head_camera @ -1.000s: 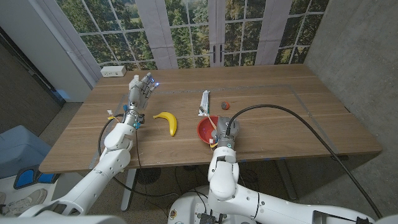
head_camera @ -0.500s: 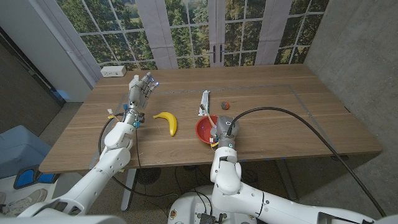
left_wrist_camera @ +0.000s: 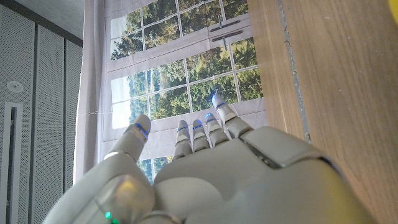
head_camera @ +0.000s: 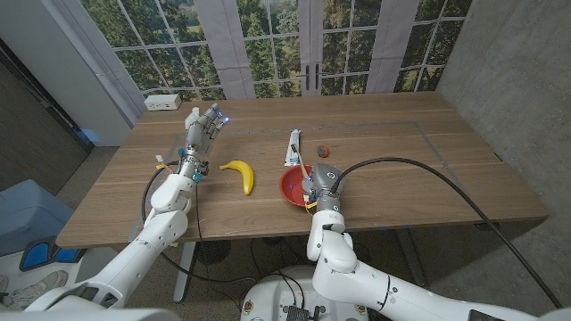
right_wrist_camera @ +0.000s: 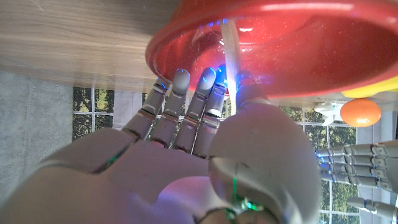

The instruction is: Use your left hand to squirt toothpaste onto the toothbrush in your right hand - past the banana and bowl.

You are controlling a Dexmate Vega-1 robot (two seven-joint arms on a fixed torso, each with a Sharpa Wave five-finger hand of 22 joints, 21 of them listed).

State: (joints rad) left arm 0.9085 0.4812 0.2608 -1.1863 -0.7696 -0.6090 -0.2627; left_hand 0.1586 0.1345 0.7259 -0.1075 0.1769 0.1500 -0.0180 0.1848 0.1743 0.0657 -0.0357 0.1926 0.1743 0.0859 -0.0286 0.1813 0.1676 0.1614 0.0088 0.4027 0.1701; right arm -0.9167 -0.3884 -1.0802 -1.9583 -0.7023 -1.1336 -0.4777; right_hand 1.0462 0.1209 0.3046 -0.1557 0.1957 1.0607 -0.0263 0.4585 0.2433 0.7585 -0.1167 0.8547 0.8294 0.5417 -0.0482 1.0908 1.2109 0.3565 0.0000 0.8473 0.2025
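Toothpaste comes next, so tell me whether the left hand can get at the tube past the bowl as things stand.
Probably yes. The left hand is raised and holds nothing, fingers apart. The toothpaste tube lies in the open beyond the red bowl. The banana sits nearer the robot than the straight line between them.

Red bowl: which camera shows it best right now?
The right wrist view: the red bowl looms large there, rim just past the right robot hand. In the head view the red bowl is small and partly covered by that robot hand. The left wrist view faces the windows.
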